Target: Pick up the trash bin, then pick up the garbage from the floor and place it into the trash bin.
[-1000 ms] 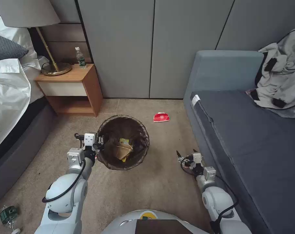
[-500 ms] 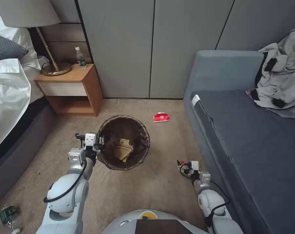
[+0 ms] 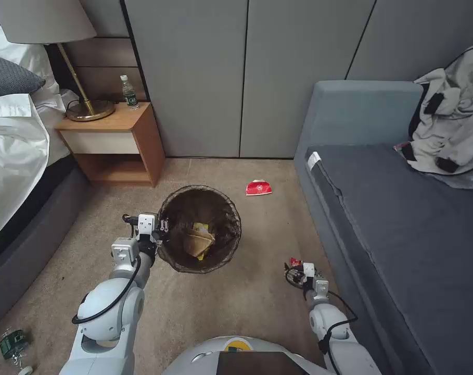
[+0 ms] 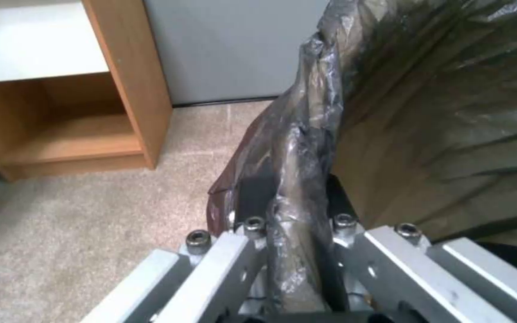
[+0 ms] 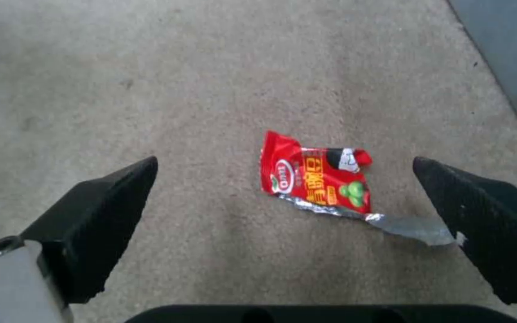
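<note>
The left gripper [image 4: 288,224] clamps the rim of the bin [image 3: 200,229] — held between nightstand [image 3: 116,140] and sofa [image 3: 382,208]. The right gripper [image 5: 285,211] hangs spread wide over a red wrapper [image 5: 315,179] on the carpet [image 5: 151,89] — not touching it.

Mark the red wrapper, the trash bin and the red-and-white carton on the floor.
red wrapper [image 5: 315,179]: right wrist view, middle of its printed red face.
trash bin [image 3: 231,245]: head view, bag-covered rim on the sofa side.
red-and-white carton [image 3: 258,188]: head view, centre of its red top.
</note>
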Motion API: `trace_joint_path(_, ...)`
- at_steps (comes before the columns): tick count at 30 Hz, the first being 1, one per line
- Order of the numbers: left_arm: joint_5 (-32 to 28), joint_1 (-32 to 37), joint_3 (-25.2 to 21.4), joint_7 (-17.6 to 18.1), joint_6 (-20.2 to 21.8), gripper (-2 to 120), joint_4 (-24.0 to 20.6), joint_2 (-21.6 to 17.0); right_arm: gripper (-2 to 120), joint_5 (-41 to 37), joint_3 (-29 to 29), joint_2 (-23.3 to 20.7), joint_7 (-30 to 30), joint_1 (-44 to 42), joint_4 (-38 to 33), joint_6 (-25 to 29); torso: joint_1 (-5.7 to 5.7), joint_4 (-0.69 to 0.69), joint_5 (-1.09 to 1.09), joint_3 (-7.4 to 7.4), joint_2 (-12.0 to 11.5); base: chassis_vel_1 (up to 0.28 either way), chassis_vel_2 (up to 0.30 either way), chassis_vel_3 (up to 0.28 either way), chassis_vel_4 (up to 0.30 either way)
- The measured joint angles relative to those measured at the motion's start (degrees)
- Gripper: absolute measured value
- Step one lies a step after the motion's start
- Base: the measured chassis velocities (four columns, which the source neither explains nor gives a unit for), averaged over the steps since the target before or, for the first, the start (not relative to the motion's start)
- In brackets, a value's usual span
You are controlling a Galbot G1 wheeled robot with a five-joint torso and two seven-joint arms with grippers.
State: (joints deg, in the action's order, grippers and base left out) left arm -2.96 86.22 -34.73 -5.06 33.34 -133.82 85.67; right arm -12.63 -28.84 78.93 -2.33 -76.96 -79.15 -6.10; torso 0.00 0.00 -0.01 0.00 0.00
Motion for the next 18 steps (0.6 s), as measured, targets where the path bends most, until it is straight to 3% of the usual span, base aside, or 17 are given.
trace_joint_path(18, 0.1, 0.09, 0.25, -0.07, 0.04, 3, 0.1, -0.06, 100, -0.89, 2.01, -0.15, -3.19, 5.95, 7.83, 0.23, 0.0, 0.0, 0.01, 0.0, 0.0, 0.0, 0.0, 0.0, 0.0)
